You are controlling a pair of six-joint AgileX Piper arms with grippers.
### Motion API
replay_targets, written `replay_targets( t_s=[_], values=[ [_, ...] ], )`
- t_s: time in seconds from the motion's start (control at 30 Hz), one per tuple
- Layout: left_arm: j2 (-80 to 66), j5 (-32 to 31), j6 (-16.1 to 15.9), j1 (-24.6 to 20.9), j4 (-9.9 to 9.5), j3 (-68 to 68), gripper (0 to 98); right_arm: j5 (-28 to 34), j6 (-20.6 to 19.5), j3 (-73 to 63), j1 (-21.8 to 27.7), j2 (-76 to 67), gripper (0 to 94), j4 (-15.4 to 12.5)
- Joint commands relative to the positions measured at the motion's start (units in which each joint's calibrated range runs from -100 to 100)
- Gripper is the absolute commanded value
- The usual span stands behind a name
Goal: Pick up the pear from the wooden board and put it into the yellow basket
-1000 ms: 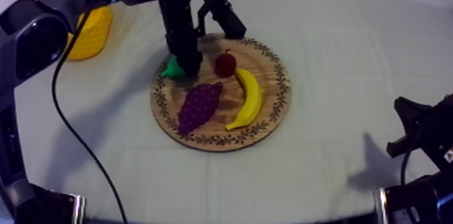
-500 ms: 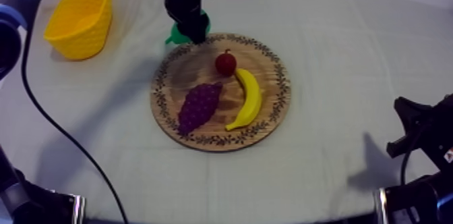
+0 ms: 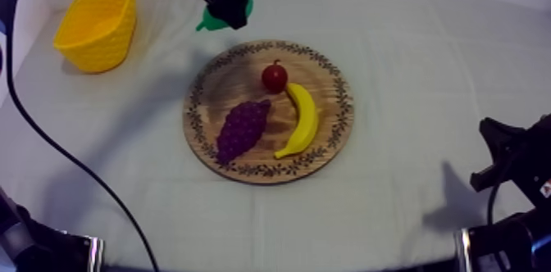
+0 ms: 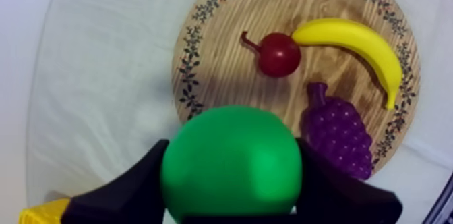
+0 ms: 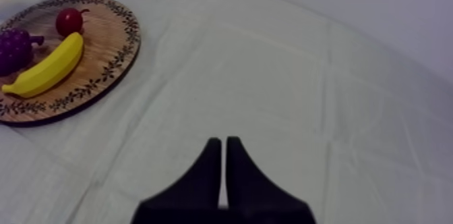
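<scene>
My left gripper (image 3: 223, 11) is shut on the green pear (image 3: 215, 21) and holds it in the air beyond the far rim of the round wooden board (image 3: 215, 95). From the left wrist, the pear (image 4: 231, 160) bulges between the black fingers (image 4: 125, 189), above the cloth beside the board (image 4: 216, 51). The yellow basket (image 3: 97, 25) stands at the far left of the table, left of the held pear. My right gripper (image 5: 224, 151) rests shut as a narrow wedge over bare cloth, at the near right (image 3: 504, 156).
On the board lie a small red fruit (image 3: 275, 77), a banana (image 3: 302, 120) and a bunch of purple grapes (image 3: 242, 129). These also show in the left wrist view as red fruit (image 4: 278, 54), banana (image 4: 360, 46) and grapes (image 4: 340, 135).
My left gripper has lifted the pear off the board's far left part and carried it up and back, past the rim. The right arm has stayed put.
</scene>
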Motion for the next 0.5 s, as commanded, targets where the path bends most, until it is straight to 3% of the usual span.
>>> replay_targets(
  t_s=[0.0, 0.47],
  values=[
    [-0.09, -0.06, -0.06, -0.57, -0.03, -0.12, 45.1, 0.04, -0.01, -0.05, 0.01, -0.04, 0.4, -0.01],
    [-3.00, -0.13, -0.59, -10.46, -0.97, -0.59, 43.8, 0.04, -0.01, -0.05, 0.01, -0.04, 0.4, -0.01]
  ],
)
